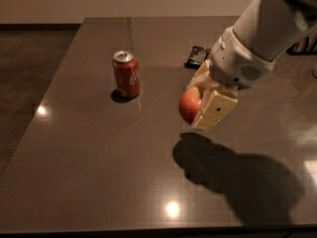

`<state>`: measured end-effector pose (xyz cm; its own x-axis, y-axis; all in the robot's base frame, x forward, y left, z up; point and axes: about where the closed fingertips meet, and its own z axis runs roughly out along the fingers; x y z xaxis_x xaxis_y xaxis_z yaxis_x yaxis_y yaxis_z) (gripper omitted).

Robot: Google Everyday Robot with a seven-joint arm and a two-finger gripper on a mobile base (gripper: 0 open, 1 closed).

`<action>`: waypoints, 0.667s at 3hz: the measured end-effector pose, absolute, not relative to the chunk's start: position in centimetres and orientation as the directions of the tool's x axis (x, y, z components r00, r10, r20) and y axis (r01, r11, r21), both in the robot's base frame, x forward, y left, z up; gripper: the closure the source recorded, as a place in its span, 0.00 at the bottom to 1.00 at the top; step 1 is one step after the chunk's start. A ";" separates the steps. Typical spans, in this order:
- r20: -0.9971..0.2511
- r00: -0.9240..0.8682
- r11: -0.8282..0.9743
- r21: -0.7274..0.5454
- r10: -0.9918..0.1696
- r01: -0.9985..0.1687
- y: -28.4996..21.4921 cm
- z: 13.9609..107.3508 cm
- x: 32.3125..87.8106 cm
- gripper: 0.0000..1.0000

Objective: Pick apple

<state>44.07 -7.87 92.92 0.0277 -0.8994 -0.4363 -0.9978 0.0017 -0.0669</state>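
Note:
The red apple (pixel 188 105), with a yellow-green patch near its top, is held between the cream fingers of my gripper (pixel 199 105). It hangs above the dark table (pixel 89 152), clear of its shadow on the surface below. The gripper is shut on the apple, right of the table's middle. The white arm (pixel 262 33) reaches in from the upper right.
An orange-red soda can (pixel 126 74) stands upright to the left of the gripper. A dark snack bar (pixel 197 56) lies at the back, behind the gripper. The table's front edge runs along the bottom of the view and its left edge slants away at the left.

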 end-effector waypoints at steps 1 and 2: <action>-0.470 0.057 -0.014 -0.096 -0.881 -0.995 -8.2 96.7 44.2 1.00; -0.470 0.057 -0.013 -0.098 -0.881 -0.995 -8.1 96.6 44.3 1.00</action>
